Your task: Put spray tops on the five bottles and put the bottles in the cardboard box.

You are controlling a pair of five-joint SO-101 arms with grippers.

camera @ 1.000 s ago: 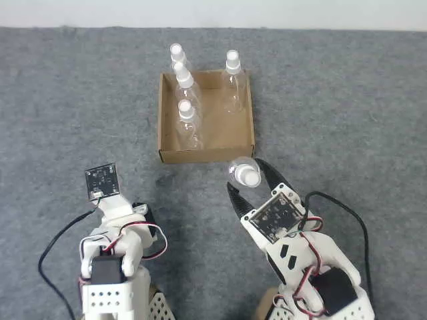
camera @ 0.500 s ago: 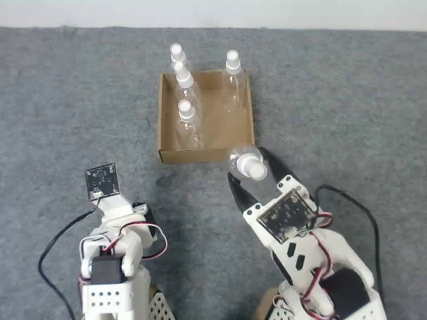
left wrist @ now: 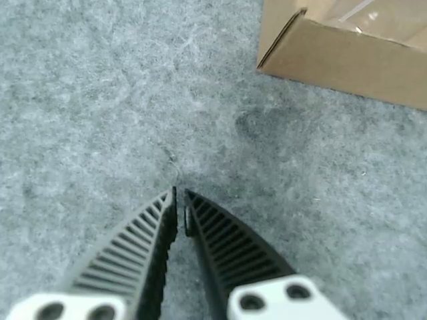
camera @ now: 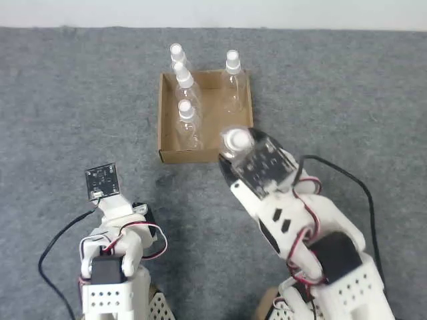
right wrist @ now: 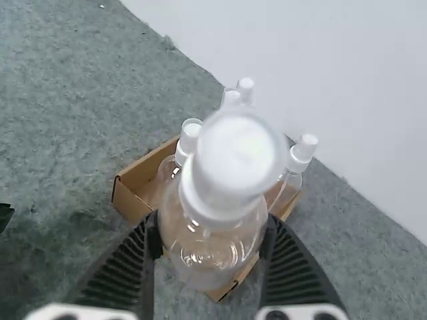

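The right claw (camera: 237, 151) grips a clear bottle (camera: 236, 141) around its body, one finger pressed to each side, with the white spray top (right wrist: 233, 157) pointing up toward the wrist camera. A second ago this bottle hung over the grey desk (camera: 347, 100), just near the right end of the cardboard box (camera: 161, 113). Half a second ago it had edged closer. Now the right arm (camera: 300, 227) has swung farther and a little left, so that in the high view the bottle's top lies over the box's near wall, toward the near right corner. Whether its base has passed the wall, I cannot tell. In the right wrist view the right claw (right wrist: 210, 233) holds the bottle (right wrist: 213, 207) upright, with the box (right wrist: 130, 190) beyond and below it.

Four more bottles, all with spray tops on, stand upright in the box just as they did before: a near-left bottle (camera: 189, 123), a middle-left bottle (camera: 184, 81), a far-left bottle (camera: 177, 55) and a far-right bottle (camera: 233, 83).

The left arm (camera: 113, 253) has not moved and sits at the near left of the desk. The left claw (left wrist: 180, 195) is closed on nothing, its tips almost meeting just above the felt, and a corner of the box (left wrist: 333, 53) lies farther off to its right.
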